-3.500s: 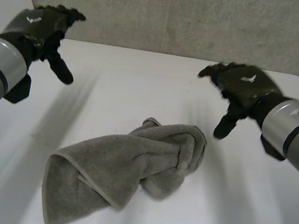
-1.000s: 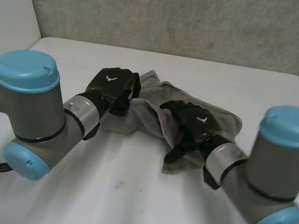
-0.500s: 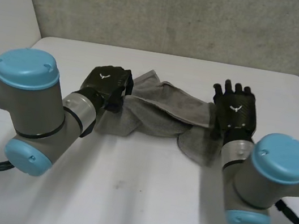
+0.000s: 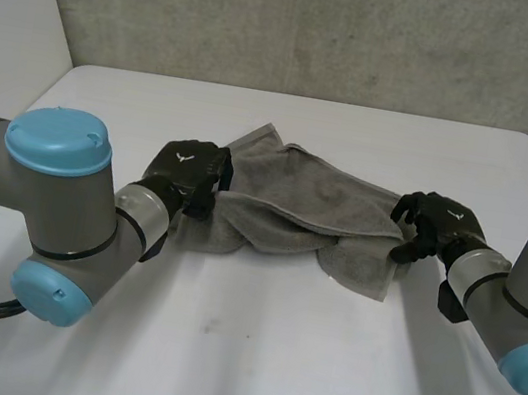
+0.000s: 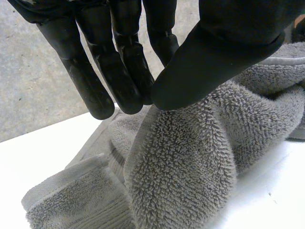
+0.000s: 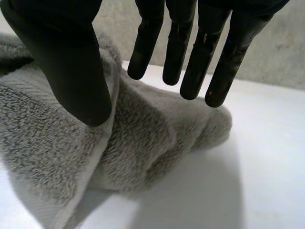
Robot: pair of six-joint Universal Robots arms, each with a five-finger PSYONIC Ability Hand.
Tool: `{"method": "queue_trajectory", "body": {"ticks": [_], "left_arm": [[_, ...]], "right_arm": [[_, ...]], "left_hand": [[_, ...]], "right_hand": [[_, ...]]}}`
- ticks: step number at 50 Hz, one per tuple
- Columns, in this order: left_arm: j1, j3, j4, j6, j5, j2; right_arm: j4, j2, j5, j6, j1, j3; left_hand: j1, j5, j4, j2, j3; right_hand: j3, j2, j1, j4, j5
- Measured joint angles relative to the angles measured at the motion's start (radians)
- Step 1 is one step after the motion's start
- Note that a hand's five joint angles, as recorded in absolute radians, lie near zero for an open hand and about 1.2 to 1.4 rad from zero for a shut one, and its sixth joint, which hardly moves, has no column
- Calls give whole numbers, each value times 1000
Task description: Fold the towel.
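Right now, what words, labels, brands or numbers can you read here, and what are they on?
No readable words or numbers anywhere.
Left hand: small white emblem on its back, no letters.
Right hand: same emblem, no letters.
Towel: no tag or print visible.

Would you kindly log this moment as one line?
towel bunched | left hand pinches left end | right hand at right end
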Motion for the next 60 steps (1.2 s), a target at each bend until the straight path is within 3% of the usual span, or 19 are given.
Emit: {"method": "queue_trajectory", "body": {"ticks": [14, 21, 26, 29, 36, 40, 44, 46, 48, 60], "left_arm": [[0, -3, -2, -4, 0, 0], [0, -17, -1, -1, 0, 0], [-1, -25, 1, 2, 0, -9], [-2, -33, 2, 3, 2, -15], [-10, -57, 14, -1, 11, -27], [-25, -62, 33, -3, 14, -39], [-41, -63, 48, -3, 15, -46], [-47, -63, 52, -1, 15, -48], [-50, -63, 54, 2, 15, -49], [-36, -60, 48, 7, 13, -48]], "right_arm": [[23, 31, -14, 201, -2, -11], [15, 35, -9, 271, 1, -15], [-7, 5, -1, 282, -8, -14], [-52, -59, -5, 241, -24, -6], [-76, -164, -23, -40, -33, 10], [5, -187, -37, -320, -33, 11], [78, -187, -43, -463, -35, 6], [100, -186, -44, -491, -38, 5], [113, -184, -46, -503, -41, 5], [114, -178, -51, -489, -61, 1]], "left_hand": [[0, 0, 0, 0, 0], [0, 0, 0, 0, 0], [0, 0, 0, 0, 0], [0, 0, 0, 0, 0], [-1, -10, -23, -25, -24], [-19, -35, -48, -48, -47], [-169, -165, -196, -195, -194], [-459, -470, -477, -476, -474], [-533, -554, -563, -562, -560], [-669, -690, -697, -697, -694]], "right_hand": [[22, 16, 40, 21, 18], [467, 466, 545, 471, 455], [517, 516, 599, 522, 504], [533, 533, 616, 540, 520], [539, 539, 623, 547, 524], [539, 539, 624, 548, 527], [540, 539, 625, 549, 531], [540, 539, 625, 549, 531], [541, 540, 625, 549, 531], [542, 542, 626, 549, 532]]}}
